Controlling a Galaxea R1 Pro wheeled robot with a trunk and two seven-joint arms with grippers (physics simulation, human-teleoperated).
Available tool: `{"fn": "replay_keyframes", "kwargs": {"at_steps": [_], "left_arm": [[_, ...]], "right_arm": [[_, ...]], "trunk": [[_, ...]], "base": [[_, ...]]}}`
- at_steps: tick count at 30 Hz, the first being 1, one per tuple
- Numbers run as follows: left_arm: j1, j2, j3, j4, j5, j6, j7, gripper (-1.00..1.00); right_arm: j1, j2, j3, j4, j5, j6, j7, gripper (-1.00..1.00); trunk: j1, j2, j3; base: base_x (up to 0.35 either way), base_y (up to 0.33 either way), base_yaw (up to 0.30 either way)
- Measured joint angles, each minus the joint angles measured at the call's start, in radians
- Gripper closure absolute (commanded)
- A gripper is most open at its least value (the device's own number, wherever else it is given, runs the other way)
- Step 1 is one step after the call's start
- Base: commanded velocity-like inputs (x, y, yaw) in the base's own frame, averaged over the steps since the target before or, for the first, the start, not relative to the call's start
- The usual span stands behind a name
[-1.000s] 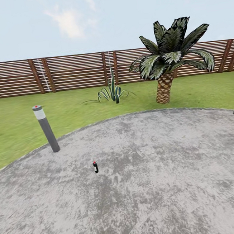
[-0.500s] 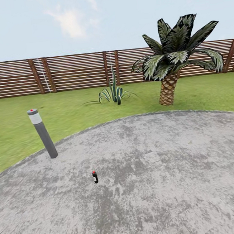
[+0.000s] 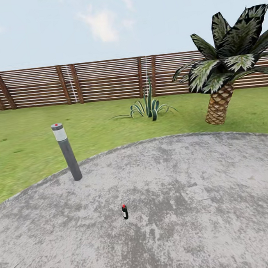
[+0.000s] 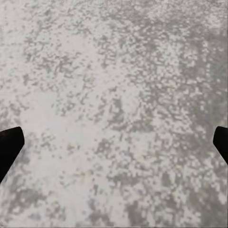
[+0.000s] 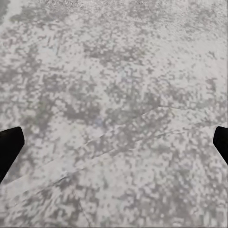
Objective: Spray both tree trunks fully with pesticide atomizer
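The pesticide atomizer (image 3: 125, 212), a small dark bottle with a red cap, stands upright on the mottled grey floor (image 3: 191, 210) ahead of me in the head view. Beyond the paving's curved edge lies the garden lawn (image 3: 25, 158). The two tall trees with beige-grey trunks are out of view. My left gripper (image 4: 114, 147) hangs open over bare paving, its dark fingertips (image 4: 8, 147) far apart at the picture's sides. My right gripper (image 5: 114, 147) is open too, above paving crossed by a faint seam, with nothing between its fingers.
A grey bollard lamp (image 3: 67, 151) stands at the paving's left edge. A short palm with a scaly brown trunk (image 3: 219, 107) grows at the right, a spiky agave (image 3: 149, 106) near the brown slat fence (image 3: 103, 80).
The whole head view has shifted: the camera turned left and came closer. The atomizer, bollard and palm now sit further right and the atomizer lower in the picture.
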Motion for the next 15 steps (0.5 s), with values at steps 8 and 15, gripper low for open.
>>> {"fn": "replay_keyframes", "kwargs": {"at_steps": [8,15], "left_arm": [[0.0,0.0,0.0,0.0,0.0,0.0,0.0,-1.0],[0.0,0.0,0.0,0.0,0.0,0.0,0.0,-1.0]], "right_arm": [[0.0,0.0,0.0,0.001,0.0,0.0,-0.001,-1.0],[0.0,0.0,0.0,0.001,0.0,0.0,-0.001,-1.0]], "trunk": [[0.0,0.0,0.0],[0.0,0.0,0.0]], "base": [[0.312,0.197,0.11],[0.293,0.223,0.004]]}}
